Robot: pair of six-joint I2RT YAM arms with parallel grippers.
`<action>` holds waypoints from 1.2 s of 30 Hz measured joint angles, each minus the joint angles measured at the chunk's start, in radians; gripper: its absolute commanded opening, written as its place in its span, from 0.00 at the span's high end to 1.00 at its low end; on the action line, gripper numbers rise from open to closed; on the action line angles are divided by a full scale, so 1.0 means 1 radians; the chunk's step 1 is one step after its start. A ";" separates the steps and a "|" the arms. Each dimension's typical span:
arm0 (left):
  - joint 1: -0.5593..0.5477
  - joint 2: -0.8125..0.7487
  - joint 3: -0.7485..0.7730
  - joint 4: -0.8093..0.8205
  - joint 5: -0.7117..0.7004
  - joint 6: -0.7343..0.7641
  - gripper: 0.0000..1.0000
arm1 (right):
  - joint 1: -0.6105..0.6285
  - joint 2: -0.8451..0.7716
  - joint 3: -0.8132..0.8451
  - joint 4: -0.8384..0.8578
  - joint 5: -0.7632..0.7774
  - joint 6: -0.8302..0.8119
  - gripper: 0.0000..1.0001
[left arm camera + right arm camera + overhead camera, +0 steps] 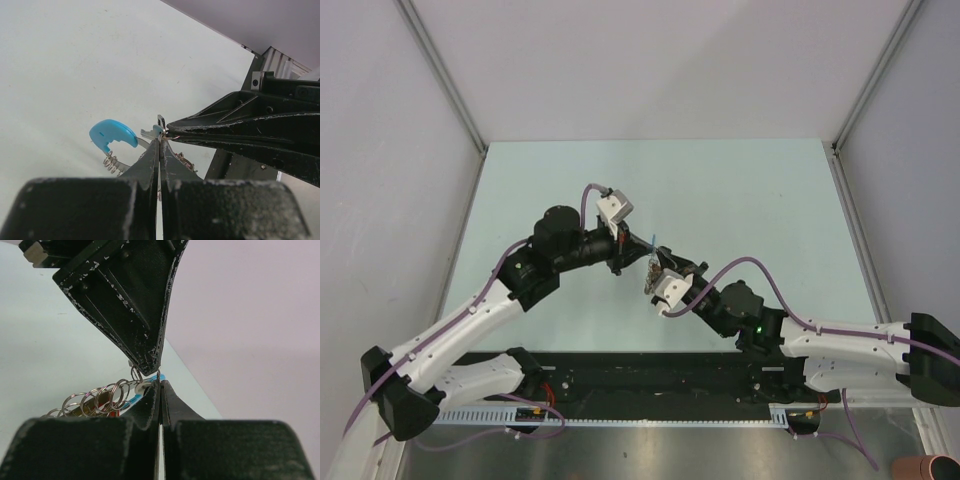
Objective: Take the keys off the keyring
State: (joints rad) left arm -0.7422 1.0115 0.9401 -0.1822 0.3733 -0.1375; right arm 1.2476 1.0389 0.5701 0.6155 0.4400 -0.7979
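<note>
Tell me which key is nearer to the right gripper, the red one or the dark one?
The red key: it shows just left of the right gripper, under the keyring; the dark key lies further left.

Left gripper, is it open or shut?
Shut: the left gripper has its fingers pressed together, no gap, tips pinching the keyring.

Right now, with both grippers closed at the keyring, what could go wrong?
1. The left gripper and right gripper pinch the keyring at nearly one spot, tip against tip; a small drift could make them collide.
2. The grip seems to be on thin wire only, so it may slip out and the keyring fall to the table.
3. Its loose part hanging beside the tips could snag there.
</note>
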 measured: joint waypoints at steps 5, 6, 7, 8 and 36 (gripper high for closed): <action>0.000 0.002 0.006 0.000 0.002 0.007 1.00 | 0.002 0.000 -0.001 0.007 0.001 -0.016 1.00; 0.000 0.002 0.006 0.000 0.002 0.007 1.00 | 0.002 0.000 -0.001 0.010 0.001 -0.019 1.00; 0.000 0.002 0.006 0.000 0.005 0.007 1.00 | 0.002 -0.001 -0.004 0.013 0.001 -0.022 1.00; 0.000 0.002 0.006 0.001 0.006 0.007 1.00 | 0.004 -0.003 -0.008 0.019 0.001 -0.025 1.00; 0.000 -0.074 0.016 0.071 0.112 0.016 0.58 | 0.020 -0.193 -0.114 0.151 -0.088 -0.041 1.00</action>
State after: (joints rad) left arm -0.7422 0.9371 0.9562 -0.1116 0.4854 -0.1215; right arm 1.2678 0.8459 0.4557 0.7662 0.3523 -0.8387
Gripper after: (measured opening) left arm 0.415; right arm 0.009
